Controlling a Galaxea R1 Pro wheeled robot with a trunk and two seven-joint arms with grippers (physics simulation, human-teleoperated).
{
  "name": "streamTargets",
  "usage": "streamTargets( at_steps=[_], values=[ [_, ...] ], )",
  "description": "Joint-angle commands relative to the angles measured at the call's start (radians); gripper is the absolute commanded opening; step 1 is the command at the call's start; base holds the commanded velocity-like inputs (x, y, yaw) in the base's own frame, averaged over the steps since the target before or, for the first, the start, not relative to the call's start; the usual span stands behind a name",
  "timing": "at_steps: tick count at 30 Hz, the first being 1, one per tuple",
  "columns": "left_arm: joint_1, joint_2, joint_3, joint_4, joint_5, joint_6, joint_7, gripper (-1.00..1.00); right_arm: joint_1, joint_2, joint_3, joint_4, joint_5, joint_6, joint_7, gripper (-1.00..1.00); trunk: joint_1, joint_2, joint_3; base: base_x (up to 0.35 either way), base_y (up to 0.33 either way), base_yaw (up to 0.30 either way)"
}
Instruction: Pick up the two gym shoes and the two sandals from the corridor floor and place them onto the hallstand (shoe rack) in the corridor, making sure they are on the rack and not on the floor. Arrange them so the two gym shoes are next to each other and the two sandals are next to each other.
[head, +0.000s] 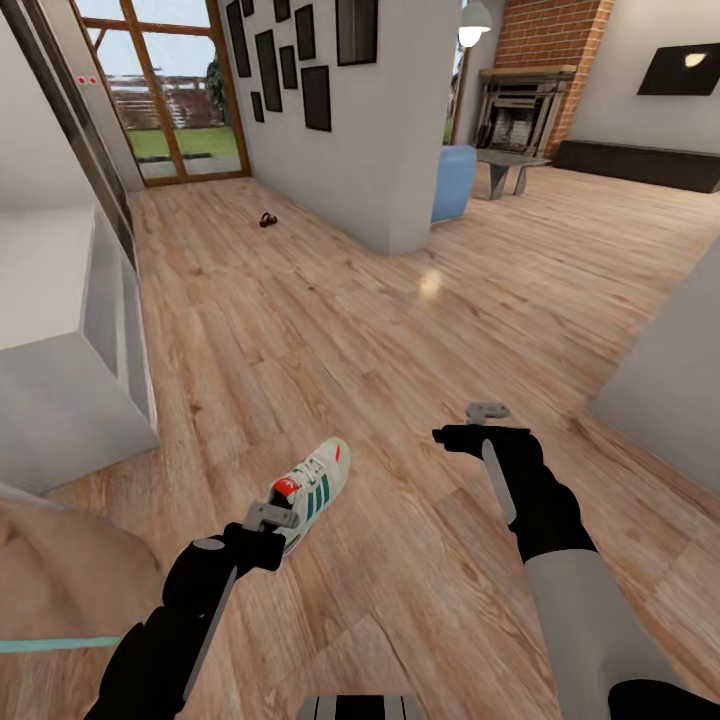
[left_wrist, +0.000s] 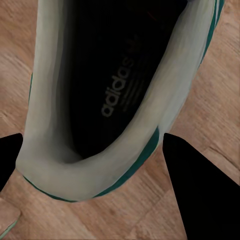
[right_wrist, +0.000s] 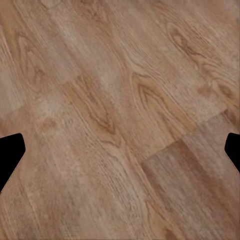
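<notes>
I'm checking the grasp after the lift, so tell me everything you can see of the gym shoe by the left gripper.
The gym shoe is a cream-white lace-up sneaker with green side stripes, a red tongue label and a red patch near the toe end. It is held above the wood floor, toe pointing away from the robot. The left gripper is at its heel. In the left wrist view the dark insole carries an adidas mark, and the closed fingers grip the heel collar.
</notes>
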Motion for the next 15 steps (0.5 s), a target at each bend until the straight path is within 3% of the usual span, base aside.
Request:
streamTargets(
  at_steps=[1,15],
  values=[
    [0.000,0.000,0.000,0.000,0.000,0.000,-0.001,-1.00,0.000,0.000,0.000,0.000,0.000,0.000,0.000,1.00,0.000,0.000,0.000,0.334,0.000,0.000],
    [0.000,0.000,0.000,0.000,0.000,0.000,-0.001,-1.00,0.000,0.000,0.000,0.000,0.000,0.000,0.000,1.00,0.000,0.000,-0.002,0.334,0.000,0.025]
  ],
)
